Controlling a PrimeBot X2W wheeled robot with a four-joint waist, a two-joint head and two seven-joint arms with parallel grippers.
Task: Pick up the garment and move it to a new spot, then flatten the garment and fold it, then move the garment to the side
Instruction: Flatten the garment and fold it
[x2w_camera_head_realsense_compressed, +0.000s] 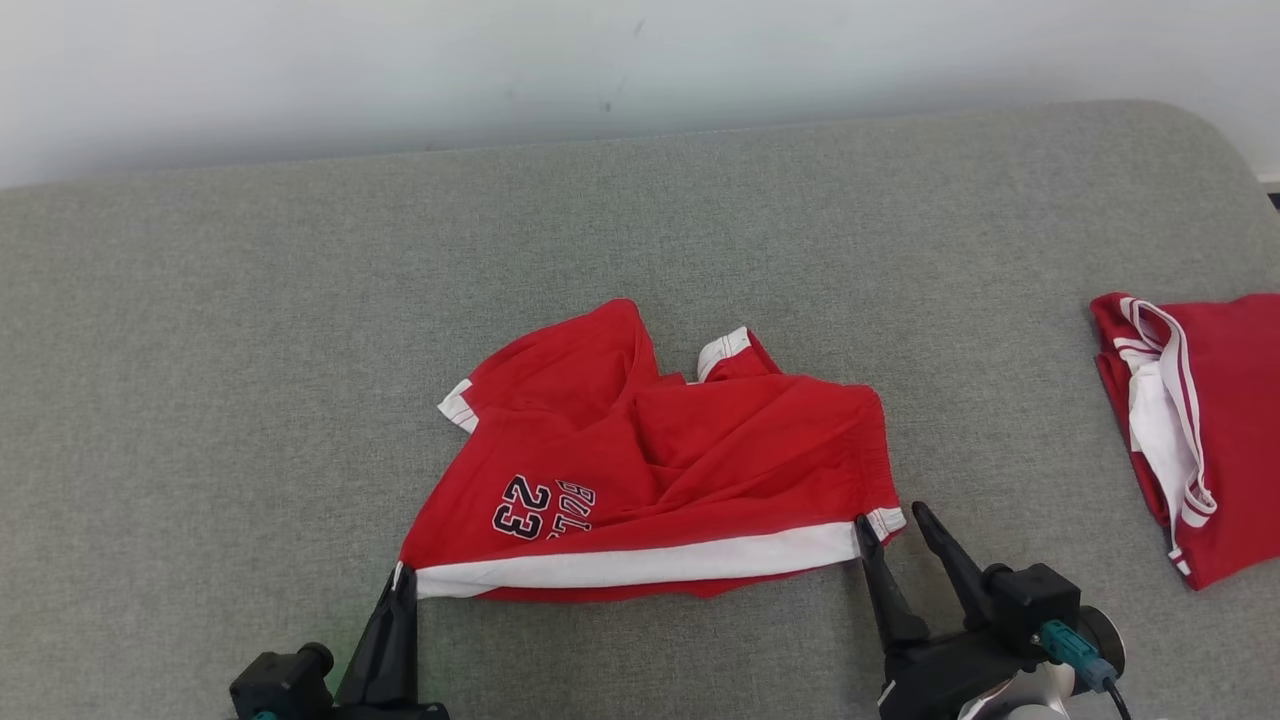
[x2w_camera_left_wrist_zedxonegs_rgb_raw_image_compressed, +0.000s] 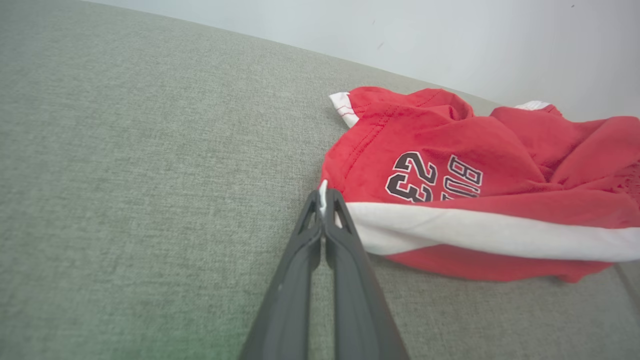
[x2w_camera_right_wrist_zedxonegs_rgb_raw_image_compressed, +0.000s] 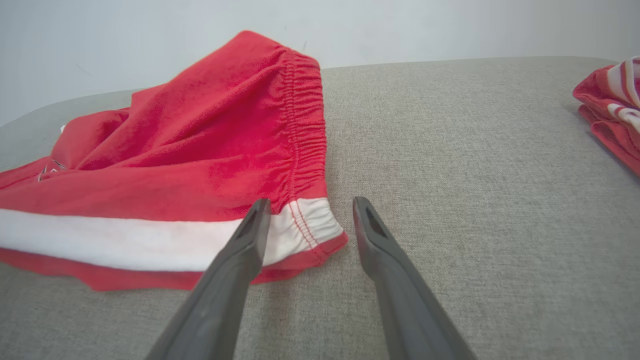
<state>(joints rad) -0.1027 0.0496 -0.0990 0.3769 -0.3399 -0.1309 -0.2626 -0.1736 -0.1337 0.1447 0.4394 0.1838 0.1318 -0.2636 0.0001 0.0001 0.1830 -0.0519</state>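
Observation:
The garment (x2w_camera_head_realsense_compressed: 650, 460) is a pair of red shorts with a white side stripe and a dark "23" print, lying crumpled on the grey cushioned surface (x2w_camera_head_realsense_compressed: 250, 350). My left gripper (x2w_camera_head_realsense_compressed: 402, 578) is shut on the shorts' near-left corner; in the left wrist view its tips (x2w_camera_left_wrist_zedxonegs_rgb_raw_image_compressed: 323, 196) pinch the white edge of the garment (x2w_camera_left_wrist_zedxonegs_rgb_raw_image_compressed: 475, 165). My right gripper (x2w_camera_head_realsense_compressed: 890, 518) stands open around the near-right corner. In the right wrist view the waistband corner of the garment (x2w_camera_right_wrist_zedxonegs_rgb_raw_image_compressed: 200, 150) lies between the two fingers of that gripper (x2w_camera_right_wrist_zedxonegs_rgb_raw_image_compressed: 310, 202).
A second red and white garment (x2w_camera_head_realsense_compressed: 1190, 430) lies folded at the right edge of the surface, also seen as a red bundle (x2w_camera_right_wrist_zedxonegs_rgb_raw_image_compressed: 612, 107) in the right wrist view. A pale wall (x2w_camera_head_realsense_compressed: 600, 60) runs behind the surface.

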